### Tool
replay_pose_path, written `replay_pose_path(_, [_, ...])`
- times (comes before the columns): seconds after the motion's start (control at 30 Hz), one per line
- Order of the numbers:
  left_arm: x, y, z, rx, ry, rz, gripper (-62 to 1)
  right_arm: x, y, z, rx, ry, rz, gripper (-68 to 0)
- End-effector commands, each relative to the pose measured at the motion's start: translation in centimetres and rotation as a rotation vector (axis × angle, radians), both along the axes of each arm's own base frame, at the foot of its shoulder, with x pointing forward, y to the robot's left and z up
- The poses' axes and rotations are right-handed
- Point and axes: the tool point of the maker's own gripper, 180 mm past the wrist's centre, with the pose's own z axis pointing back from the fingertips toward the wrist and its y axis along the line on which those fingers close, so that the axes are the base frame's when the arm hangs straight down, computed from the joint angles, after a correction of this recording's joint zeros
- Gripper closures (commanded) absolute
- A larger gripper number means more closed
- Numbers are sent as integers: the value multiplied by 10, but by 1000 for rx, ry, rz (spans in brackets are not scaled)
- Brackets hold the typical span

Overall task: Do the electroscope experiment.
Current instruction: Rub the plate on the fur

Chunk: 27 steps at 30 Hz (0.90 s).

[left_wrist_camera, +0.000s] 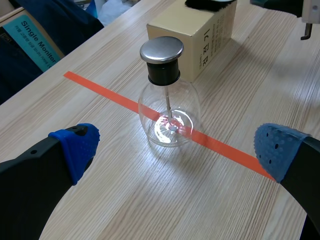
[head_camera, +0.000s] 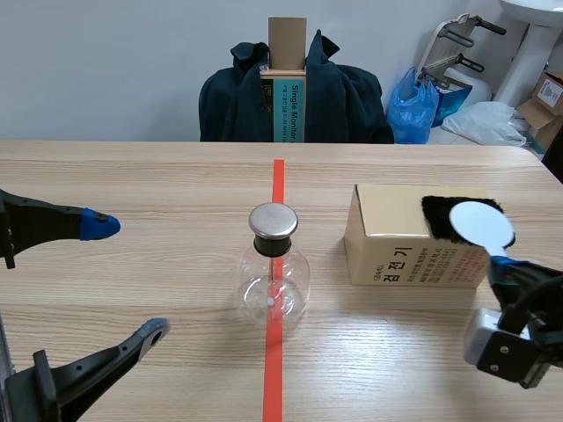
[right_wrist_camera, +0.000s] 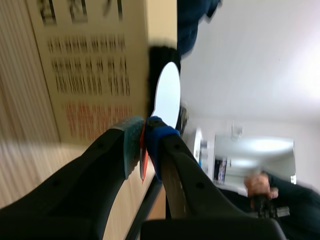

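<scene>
The electroscope (head_camera: 275, 268), a clear glass flask with a round metal cap (left_wrist_camera: 161, 49) and a thin rod inside, stands on the red tape line at mid-table. My left gripper (head_camera: 126, 280) is open at the left, its blue pads wide apart, with the flask (left_wrist_camera: 169, 112) just ahead of them. My right gripper (head_camera: 506, 264) is low at the right, shut on the thin red handle of a white disc paddle (head_camera: 479, 224). The disc (right_wrist_camera: 167, 95) lies against a black fur patch (head_camera: 437, 215) on top of the cardboard box (head_camera: 396, 255).
A chair draped with a dark jacket (head_camera: 343, 97) and a tall box (head_camera: 288, 79) stand behind the table's far edge. A blue bag (head_camera: 413, 105) and white items are at the back right. Bare wood lies around the flask.
</scene>
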Motion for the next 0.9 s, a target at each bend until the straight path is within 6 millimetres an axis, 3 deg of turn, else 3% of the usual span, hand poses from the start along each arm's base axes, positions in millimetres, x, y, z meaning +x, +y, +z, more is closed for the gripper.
replay_pose_path(0.0, [1, -3, 6, -27, -13, 4, -623, 9, -5, 6, -14, -23, -22, -7])
replay_pose_path(0.13, [1, -3, 6, -27, -12, 4, -623, 17, -38, 5, -60, -22, -201, -7])
replay_pose_path(0.17, [1, -3, 6, -27, -12, 4, -623, 19, -36, 6, -59, -26, -190, -7])
replay_pose_path(0.3, [1, -3, 6, -27, -12, 4, -623, 14, 2, 6, -13, -27, -16, -7])
replay_pose_path(0.33, [1, -3, 6, -27, -12, 4, -623, 16, 2, 5, -14, -26, -30, -7])
replay_pose_path(0.47, [1, -3, 6, -28, -12, 4, -623, 23, -32, 3, -58, -20, -223, -7])
replay_pose_path(0.5, [1, -3, 6, -28, -12, 4, -623, 23, -30, 3, -60, -20, -209, -7])
replay_pose_path(0.63, [1, -3, 6, -28, -13, 4, -623, 16, 10, 4, -21, -22, 7, -7])
replay_pose_path(0.77, [1, -3, 6, -27, -13, 4, -623, 21, -23, 0, -60, -12, -181, -7])
replay_pose_path(0.8, [1, -3, 6, -27, -13, 4, -623, 21, -23, 0, -63, -13, -174, -7])
replay_pose_path(0.87, [1, -3, 6, -27, -13, 4, -623, 19, -3, 5, -43, -25, -49, -7])
